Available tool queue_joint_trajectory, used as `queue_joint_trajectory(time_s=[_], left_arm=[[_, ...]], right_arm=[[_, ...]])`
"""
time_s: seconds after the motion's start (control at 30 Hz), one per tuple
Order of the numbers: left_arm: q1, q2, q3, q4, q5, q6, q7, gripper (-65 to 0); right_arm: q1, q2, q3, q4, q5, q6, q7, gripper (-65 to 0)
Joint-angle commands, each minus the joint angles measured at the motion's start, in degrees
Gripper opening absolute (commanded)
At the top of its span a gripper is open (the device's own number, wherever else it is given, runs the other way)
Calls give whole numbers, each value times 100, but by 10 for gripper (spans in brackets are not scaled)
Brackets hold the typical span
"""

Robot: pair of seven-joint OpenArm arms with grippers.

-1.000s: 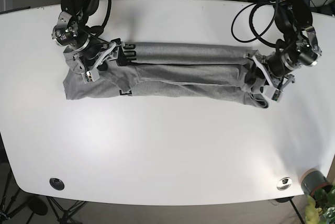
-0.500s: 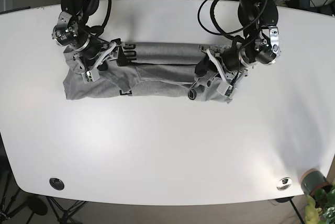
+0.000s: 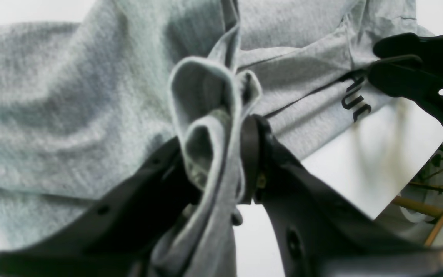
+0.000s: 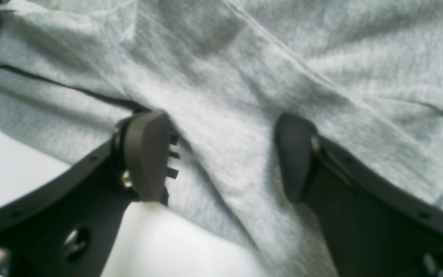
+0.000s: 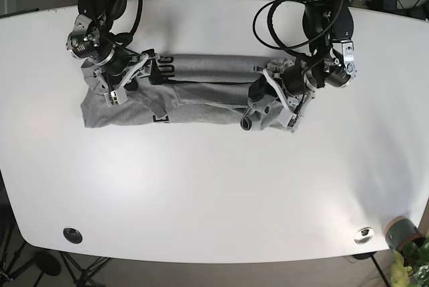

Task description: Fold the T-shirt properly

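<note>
The grey T-shirt (image 5: 201, 92) lies across the far part of the white table (image 5: 214, 186), folded into a long band with black lettering. My left gripper (image 5: 258, 102) is shut on a bunched end of the shirt (image 3: 206, 115), which is doubled back over the band toward the middle. In the left wrist view the gripper (image 3: 221, 161) pinches that thick fold of cloth. My right gripper (image 5: 132, 76) rests on the shirt's other end, near the lettering. In the right wrist view it (image 4: 221, 157) is open, with flat cloth (image 4: 225, 96) between its fingers (image 4: 146, 157).
A potted plant (image 5: 405, 243) stands at the near right corner beside a silver disc (image 5: 364, 235). A black round fitting (image 5: 72, 235) sits near the front left edge. Cables (image 5: 295, 25) loop behind the left arm.
My left gripper has carried the shirt's end from the far right toward the middle, shortening the band. In the last half second it barely moved. The right arm stayed put.
</note>
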Motion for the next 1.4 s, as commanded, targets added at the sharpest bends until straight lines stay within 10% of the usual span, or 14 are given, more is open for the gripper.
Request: queue_joint_trajectory(time_s=[0.0, 0.4, 0.73, 1.37], left_arm=[[-90, 2, 234, 88, -112, -3, -88, -535], [-336, 2, 1210, 141, -103, 920, -88, -247], [-573, 125, 1790, 1011, -130, 1026, -61, -247], [156, -1053, -82, 897, 169, 788, -668, -314]], right_arm=[[22, 23, 3, 55, 19, -10, -39, -228], [13, 5, -6, 55, 19, -10, -48, -228], [30, -3, -6, 90, 19, -10, -57, -228], [760, -118, 812, 1479, 203, -10, -1015, -219]])
